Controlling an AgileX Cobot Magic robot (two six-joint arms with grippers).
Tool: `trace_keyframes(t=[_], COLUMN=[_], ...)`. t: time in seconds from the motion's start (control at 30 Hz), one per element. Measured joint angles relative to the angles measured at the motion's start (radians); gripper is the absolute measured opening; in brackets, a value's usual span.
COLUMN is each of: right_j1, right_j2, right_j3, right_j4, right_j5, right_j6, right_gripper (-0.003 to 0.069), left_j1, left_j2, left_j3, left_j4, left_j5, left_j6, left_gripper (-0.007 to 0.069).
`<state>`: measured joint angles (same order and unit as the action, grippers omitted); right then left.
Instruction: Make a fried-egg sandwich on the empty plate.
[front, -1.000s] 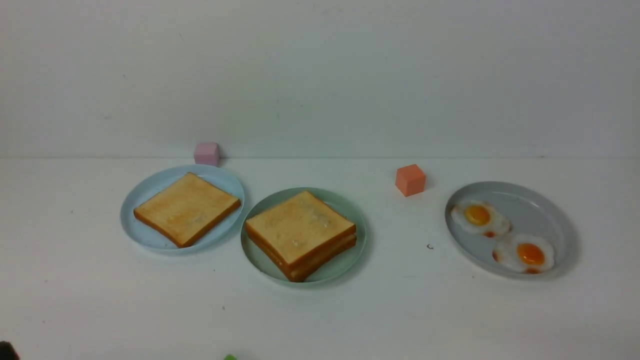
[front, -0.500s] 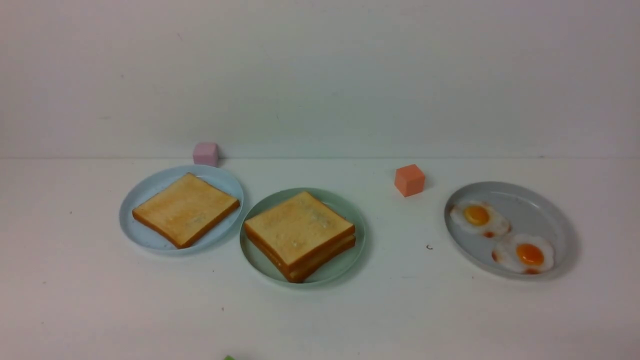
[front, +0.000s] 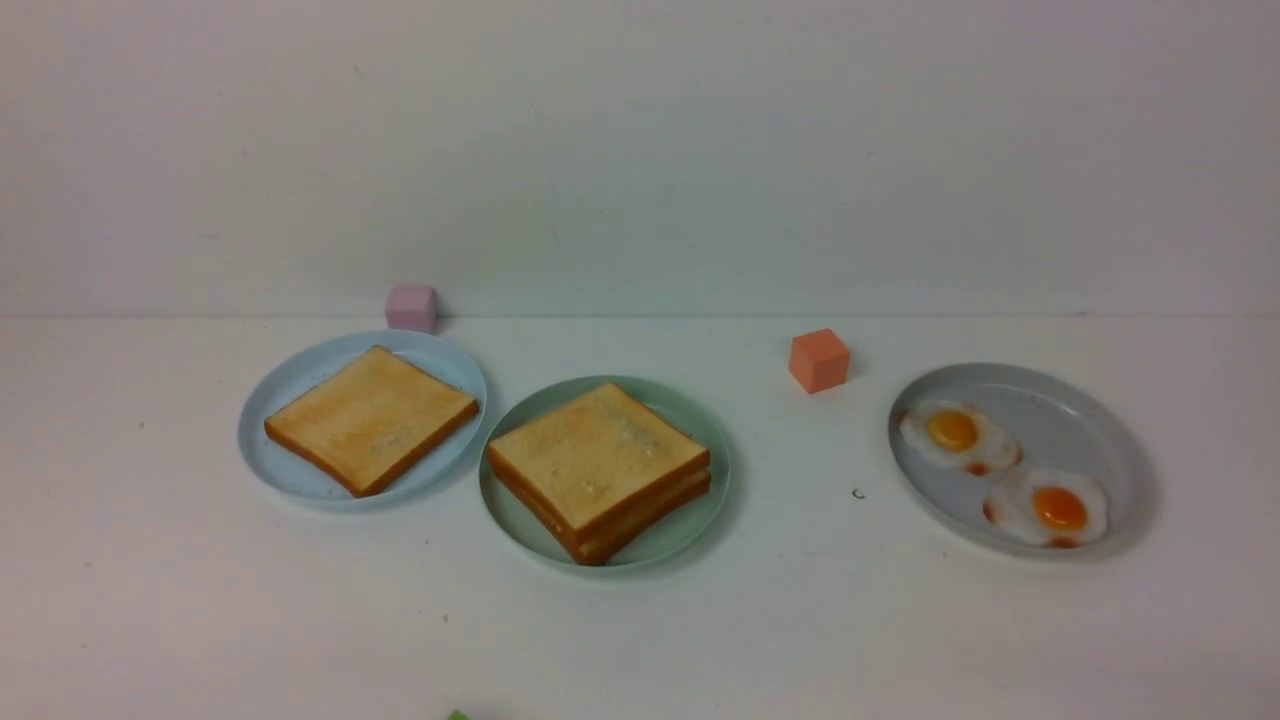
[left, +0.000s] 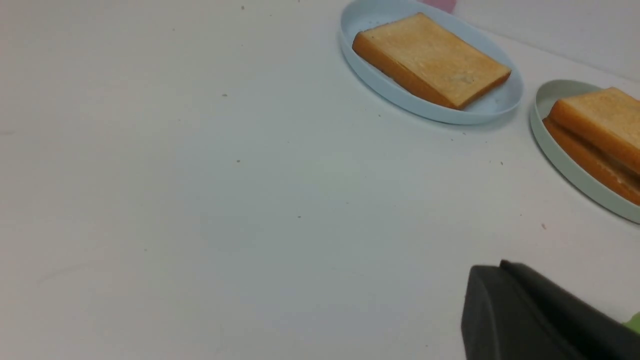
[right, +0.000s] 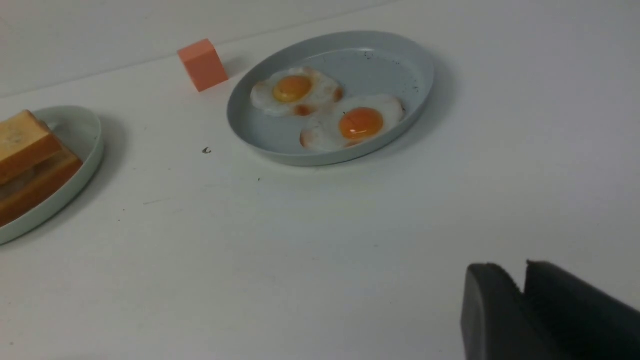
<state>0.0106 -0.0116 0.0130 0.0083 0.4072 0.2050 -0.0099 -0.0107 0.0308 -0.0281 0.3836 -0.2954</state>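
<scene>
Black fingers of the left gripper (left: 525, 310) and right gripper (right: 525, 310) show only at the corners of their wrist views, low over the bare white surface (front: 300, 620) and holding nothing. The right pair is slightly parted; the left is closed. Both are well apart from the food and out of the front view.

Next comes the mint-green plate (front: 700, 440), carrying the fried-egg sandwich (front: 598, 470): two toast slices stacked squarely, a pale sliver between them in the right wrist view, likely the egg. Just beside it on the left, the pale blue plate (front: 290, 390) holds a single toast slice (front: 370, 418). Off to the right, the grey plate (front: 1080, 410) keeps two fried eggs (front: 1000, 470). Farthest back stand an orange cube (front: 819, 360) and a pink cube (front: 412, 307).

By my judgement the sandwich is assembled and nothing remains.
</scene>
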Motion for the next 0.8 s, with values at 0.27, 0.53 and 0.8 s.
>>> trace_keyframes(t=[0.27, 0.53, 0.8], right_j1=[0.000, 0.000, 0.000], right_j2=[0.000, 0.000, 0.000], right_j3=[0.000, 0.000, 0.000], right_j4=[0.000, 0.000, 0.000], right_j5=[0.000, 0.000, 0.000], right_j6=[0.000, 0.000, 0.000], right_gripper=[0.0134, 0.0146, 0.0155], left_j1=[0.000, 0.000, 0.000], left_j2=[0.000, 0.000, 0.000], left_j3=[0.001, 0.001, 0.001], left_j4=[0.000, 0.000, 0.000], left_j5=[-0.002, -0.003, -0.003], left_j6=[0.000, 0.000, 0.000], left_gripper=[-0.0013, -0.0010, -0.0009])
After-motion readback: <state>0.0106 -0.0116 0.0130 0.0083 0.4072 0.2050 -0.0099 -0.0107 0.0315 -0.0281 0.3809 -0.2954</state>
